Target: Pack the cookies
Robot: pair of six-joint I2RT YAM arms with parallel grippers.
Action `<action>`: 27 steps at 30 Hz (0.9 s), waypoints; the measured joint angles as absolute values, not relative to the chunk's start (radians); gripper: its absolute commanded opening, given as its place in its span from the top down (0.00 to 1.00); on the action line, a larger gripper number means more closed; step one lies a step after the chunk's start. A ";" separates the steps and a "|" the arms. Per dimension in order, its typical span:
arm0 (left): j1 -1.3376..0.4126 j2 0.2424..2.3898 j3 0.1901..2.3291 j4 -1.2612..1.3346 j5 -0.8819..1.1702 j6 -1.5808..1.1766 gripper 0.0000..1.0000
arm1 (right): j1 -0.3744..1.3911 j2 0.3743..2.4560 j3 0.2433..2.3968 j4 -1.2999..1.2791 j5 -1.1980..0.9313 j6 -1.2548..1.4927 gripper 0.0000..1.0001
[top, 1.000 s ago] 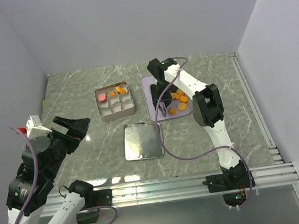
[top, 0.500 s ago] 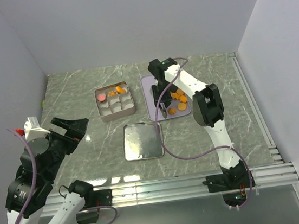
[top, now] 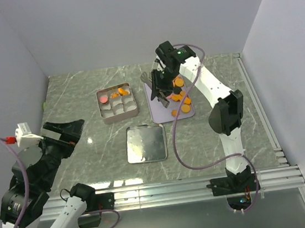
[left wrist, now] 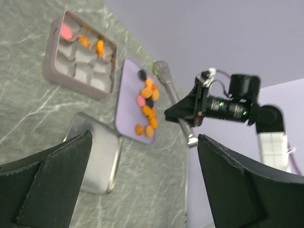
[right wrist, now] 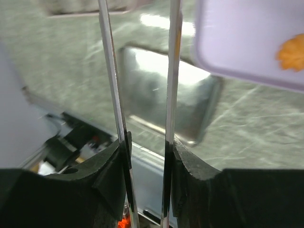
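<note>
Top view: the right end effector (top: 162, 85) hangs over the left edge of the lavender tray (top: 159, 110), clamped on metal tongs (top: 147, 80). The cookies (top: 179, 97) lie on the tray's right half, with a few in the tin (top: 117, 110). The left end effector (top: 64, 133) gapes wide, empty, well apart at the near left.

Left wrist view: open bench (left wrist: 28, 109) lies beside the lid (left wrist: 95, 152).

Right wrist view: both tong blades are pinched, and the tray's corner lies past the lid's edge.

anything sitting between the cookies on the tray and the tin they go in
Nothing visible. Only bare table separates the lavender tray holding the cookies from the open tin to its left. The silver lid lies nearer the arms, off that path.
</note>
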State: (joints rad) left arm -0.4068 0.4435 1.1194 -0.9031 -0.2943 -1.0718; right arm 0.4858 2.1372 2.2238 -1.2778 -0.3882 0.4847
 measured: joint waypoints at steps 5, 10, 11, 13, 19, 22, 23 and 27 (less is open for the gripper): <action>-0.407 0.487 1.259 -0.870 -0.333 -1.091 0.01 | 0.548 2.092 2.234 -1.224 -0.469 0.534 0.64; -0.407 0.590 1.488 -0.760 -0.391 -1.121 0.01 | 0.661 2.140 2.286 -1.163 -0.530 0.589 0.65; -0.407 0.609 1.527 -0.739 -0.402 -1.128 0.01 | 0.684 2.155 2.296 -1.140 -0.544 0.603 0.66; -0.407 0.649 1.594 -0.694 -0.421 -1.147 0.01 | 0.711 2.175 2.298 -1.103 -0.563 0.625 0.66; -0.407 0.760 1.719 -0.548 -0.447 -1.209 0.00 | 0.709 2.238 2.297 -1.006 -0.576 0.669 0.66; -0.407 0.816 1.765 -0.495 -0.453 -1.239 0.01 | 0.701 2.266 2.284 -0.969 -0.559 0.672 0.66; -0.407 0.835 1.781 -0.479 -0.455 -1.251 0.00 | 0.700 2.276 2.281 -0.962 -0.551 0.672 0.66; -0.407 0.904 1.841 -0.440 -0.460 -1.286 0.01 | 0.697 2.318 2.270 -0.935 -0.517 0.672 0.66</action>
